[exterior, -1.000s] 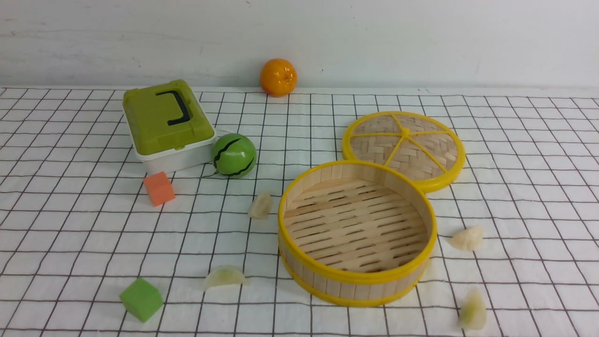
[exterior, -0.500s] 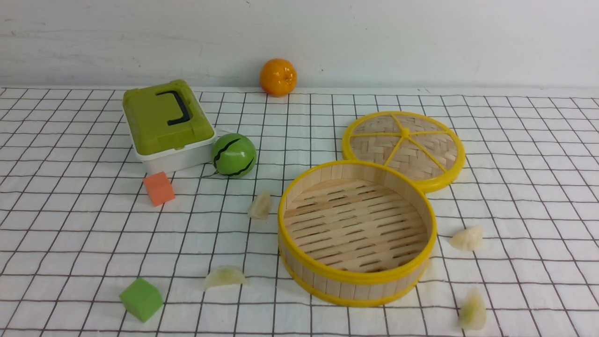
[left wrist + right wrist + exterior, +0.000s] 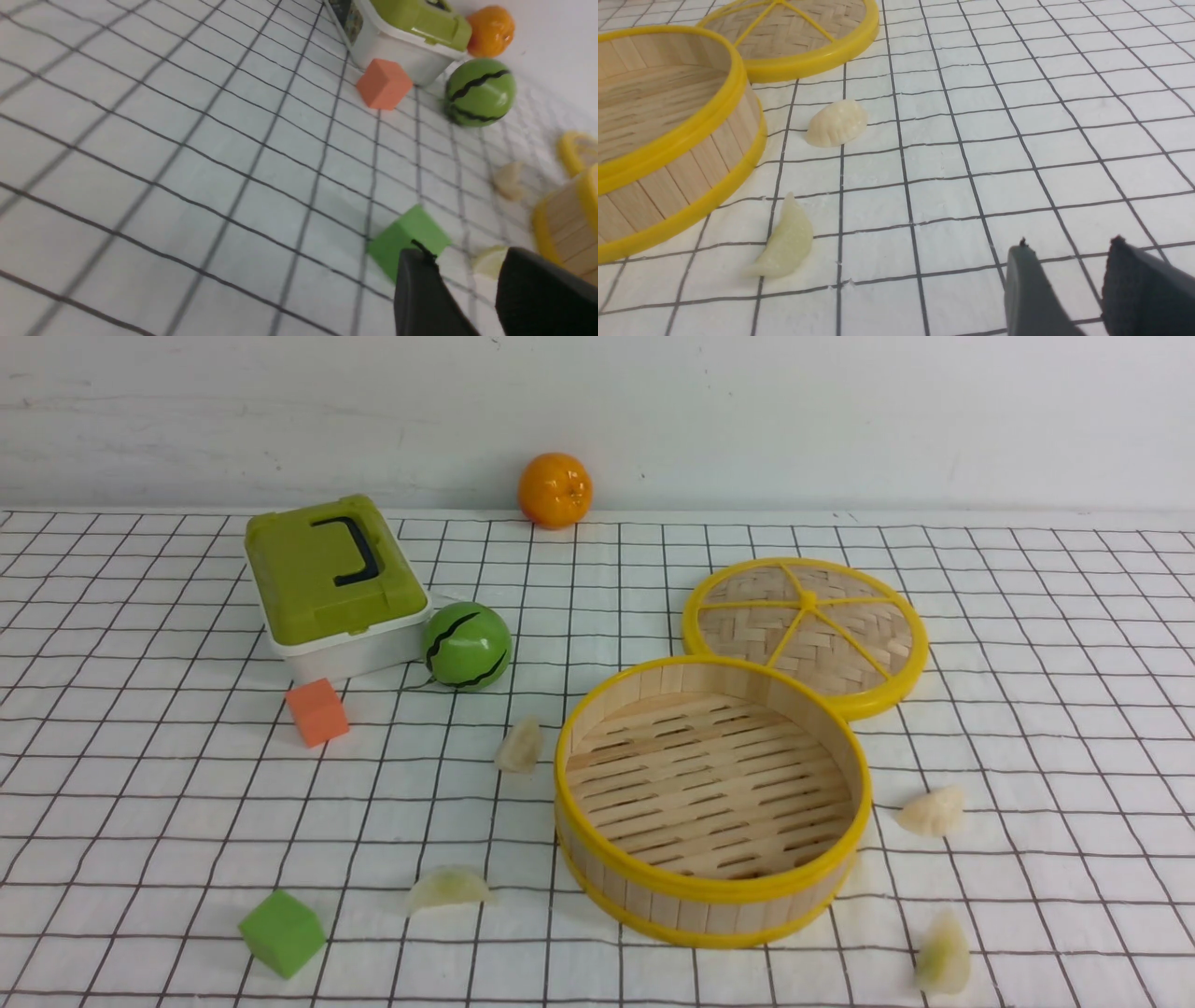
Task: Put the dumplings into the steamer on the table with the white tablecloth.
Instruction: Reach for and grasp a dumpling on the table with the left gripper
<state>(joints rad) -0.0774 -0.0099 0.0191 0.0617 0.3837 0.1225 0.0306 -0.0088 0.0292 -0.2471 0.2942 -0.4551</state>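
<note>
The bamboo steamer [image 3: 711, 889] stands right of centre on the white checked tablecloth [image 3: 140, 803] with nothing in it. Four dumplings lie around it: one at its left [image 3: 520, 745], one at front left [image 3: 448, 889], one at its right [image 3: 931, 812], one at front right [image 3: 943, 957]. Neither gripper shows in the front view. My left gripper [image 3: 465, 254] is open and empty above the cloth, with a dumpling [image 3: 488, 262] just beyond its fingertips. My right gripper [image 3: 1069, 243] is open and empty, apart from two dumplings [image 3: 837, 123] [image 3: 784, 242] beside the steamer [image 3: 668, 140].
The woven lid [image 3: 808, 633] lies behind the steamer. A green-lidded white box [image 3: 331, 583], a watermelon ball [image 3: 466, 646] and an orange cube [image 3: 317, 712] sit at the left. A green cube [image 3: 282, 933] lies front left, an orange [image 3: 555, 490] by the wall.
</note>
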